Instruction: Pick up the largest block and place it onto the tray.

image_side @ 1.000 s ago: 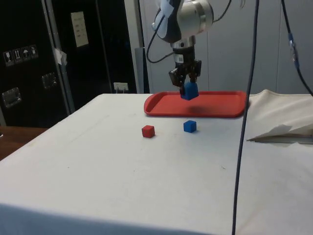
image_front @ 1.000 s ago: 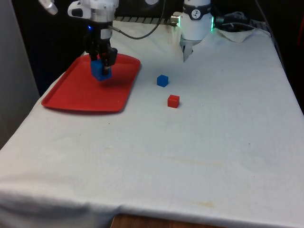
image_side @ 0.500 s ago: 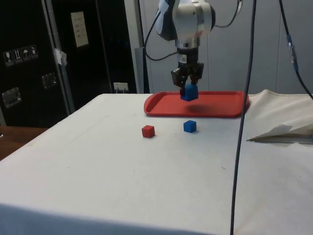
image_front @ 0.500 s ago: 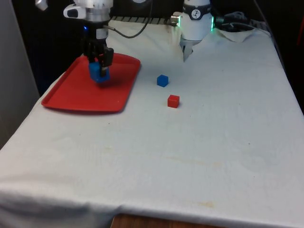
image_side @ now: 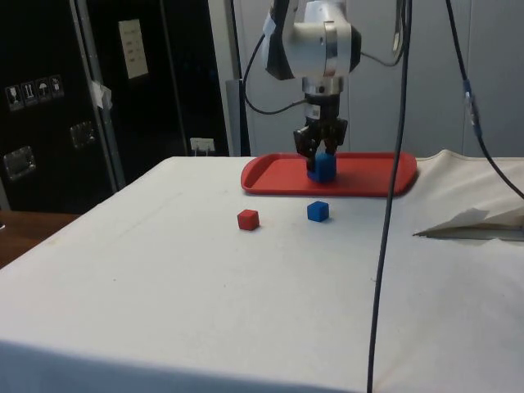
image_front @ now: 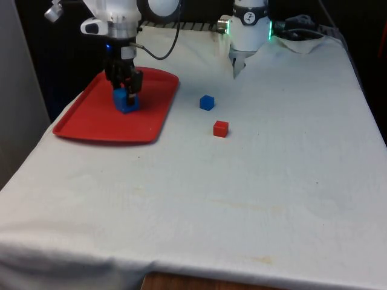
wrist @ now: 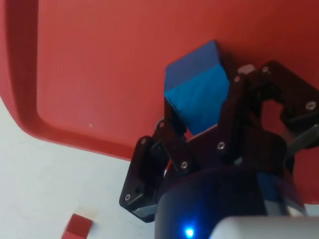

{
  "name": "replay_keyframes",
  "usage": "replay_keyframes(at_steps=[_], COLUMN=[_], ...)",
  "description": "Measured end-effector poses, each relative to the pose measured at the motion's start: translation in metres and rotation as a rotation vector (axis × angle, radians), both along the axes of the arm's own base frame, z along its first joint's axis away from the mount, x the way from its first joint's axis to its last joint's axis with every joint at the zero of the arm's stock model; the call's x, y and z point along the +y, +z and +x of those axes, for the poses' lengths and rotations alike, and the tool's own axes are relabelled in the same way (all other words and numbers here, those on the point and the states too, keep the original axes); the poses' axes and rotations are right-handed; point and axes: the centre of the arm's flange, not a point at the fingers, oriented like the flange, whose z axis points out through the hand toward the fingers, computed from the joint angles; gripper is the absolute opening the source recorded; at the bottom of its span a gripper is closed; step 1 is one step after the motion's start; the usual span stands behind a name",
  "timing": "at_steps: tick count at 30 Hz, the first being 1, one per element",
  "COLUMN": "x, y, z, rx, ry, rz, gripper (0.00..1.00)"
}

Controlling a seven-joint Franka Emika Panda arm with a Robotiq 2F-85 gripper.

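On the red tray point(image_front: 91, 121), near its middle, the large blue block point(image_front: 125, 101) is seen low over or resting on the tray floor, clasped between the fingers of the black gripper point(image_front: 124, 81), which is clenched on the block's upper part. In the side view the large blue block point(image_side: 322, 168) appears to meet the tray point(image_side: 368, 176) at its underside, though contact cannot be confirmed outright. In the wrist view the block point(wrist: 197, 94) is held directly between the two fingers point(wrist: 172, 124), one face turned up and a corner pointed away from the palm, with the red tray floor point(wrist: 99, 64) right behind it. The block thus lies straight below the gripper, with no offset to either side, so the coming move is judged to be a plain opening of the fingers followed by a vertical lift; being cubic, the block has no long axis to account for. The tray stands by the table's far corner on the front view's left. Well apart from it, out on the white cloth point(image_front: 242, 193) towards the table's middle, a small blue block point(image_front: 207, 102) and a small red block point(image_front: 221, 128) are left near one another.
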Motion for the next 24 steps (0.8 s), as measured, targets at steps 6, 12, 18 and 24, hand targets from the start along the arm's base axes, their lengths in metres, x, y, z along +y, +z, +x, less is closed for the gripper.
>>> replay_keyframes(at_steps=[6,12,18,24], x=[-0.0011,-0.0005,0.0,-0.002], y=[0.0005,0.0019,0.0022,0.0067], z=[0.0021,0.0026,0.0027,0.0035], rx=[-0.006,-0.006,-0.005,-0.013], ry=[0.003,0.005,0.006,0.004], rz=[-0.005,-0.008,-0.009,-0.014], gripper=[0.38,0.99,1.0,1.0])
